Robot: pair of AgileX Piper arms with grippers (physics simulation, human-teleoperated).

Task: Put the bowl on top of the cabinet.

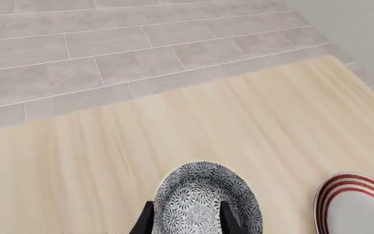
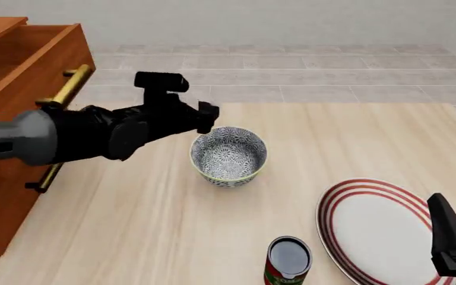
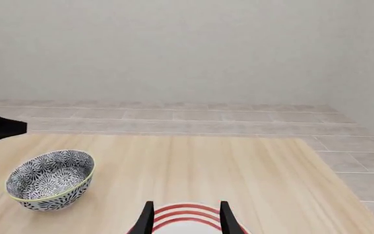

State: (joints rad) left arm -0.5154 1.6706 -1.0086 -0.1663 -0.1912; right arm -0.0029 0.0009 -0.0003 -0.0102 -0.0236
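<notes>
I am watching the patterned bowl (image 2: 229, 157) sitting upright on the pale wooden table (image 2: 133, 225), near the middle of the tabletop and to the right of the cabinet (image 2: 10, 119). I am holding the left gripper (image 2: 206, 118) at the bowl's far-left rim; in the left wrist view its two dark fingers (image 1: 146, 222) are straddling the bowl (image 1: 206, 202), one on either side of the wall, spread rather than closed, and I cannot tell whether they are touching it.

The cabinet is standing at the left edge of the table, reddish-brown, with a brass bar handle (image 2: 69, 86) facing the bowl. The left arm is stretching across its front, between cabinet and bowl.

To the right of the bowl and nearer me, a red-ringed white plate (image 2: 379, 234) is lying flat, well apart from the bowl. A can (image 2: 288, 262) with a dark top is standing just left of the plate, between me and the bowl.

The right gripper (image 2: 450, 246) is hanging over the plate's right edge. In the right wrist view its fingers (image 3: 146, 219) are standing apart over the plate (image 3: 185, 219), holding nothing, and the bowl (image 3: 50, 179) is showing tilted slightly.
</notes>
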